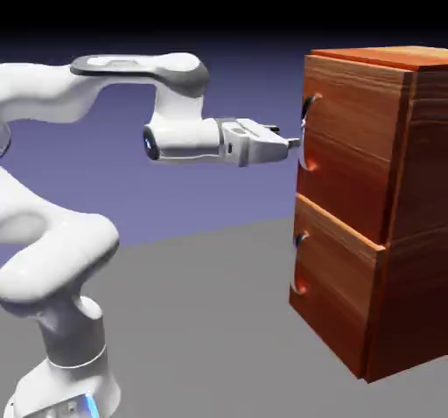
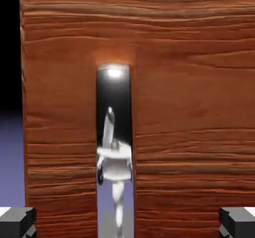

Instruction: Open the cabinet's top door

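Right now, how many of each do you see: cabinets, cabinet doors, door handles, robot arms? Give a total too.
Reddish-brown wooden cabinet: 1
Wood-grain front doors, upper and lower: 2
Curved shiny silver handles, upper and lower: 2
White jointed robot arm: 1
Total: 6

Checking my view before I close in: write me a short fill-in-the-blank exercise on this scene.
The white gripper's two grey fingertips stand wide ____.
Between them runs the curved, shiny silver ____ of the top door.
That door, reddish-brown wood, is still fully ____.
The cabinet has ____ front panels, stacked.

Missing words: apart; handle; shut; two
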### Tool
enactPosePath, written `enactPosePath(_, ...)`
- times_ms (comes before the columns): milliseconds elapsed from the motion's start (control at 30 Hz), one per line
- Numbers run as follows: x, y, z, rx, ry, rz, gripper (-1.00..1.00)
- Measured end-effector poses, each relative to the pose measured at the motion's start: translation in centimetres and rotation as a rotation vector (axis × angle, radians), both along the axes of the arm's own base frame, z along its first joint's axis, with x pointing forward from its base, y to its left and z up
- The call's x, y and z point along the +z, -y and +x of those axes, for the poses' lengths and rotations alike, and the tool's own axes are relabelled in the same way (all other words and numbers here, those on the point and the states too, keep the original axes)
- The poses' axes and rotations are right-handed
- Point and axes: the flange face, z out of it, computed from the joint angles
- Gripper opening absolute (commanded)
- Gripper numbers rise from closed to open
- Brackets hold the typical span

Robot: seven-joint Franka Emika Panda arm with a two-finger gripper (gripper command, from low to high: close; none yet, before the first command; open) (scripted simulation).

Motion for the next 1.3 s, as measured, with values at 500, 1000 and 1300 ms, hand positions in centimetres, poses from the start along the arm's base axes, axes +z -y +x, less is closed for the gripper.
enactPosePath(500, 0.0, 1.7, 2.6, 0.102, 0.002, 0.000, -1.00)
enactPosePath(1000, 0.0, 5.2, -1.6, 0.302, 0.001, 0.000, -1.00)
enactPosePath(1300, 0.0, 8.9, -4.6, 0.476, 0.001, 0.000, -1.00)
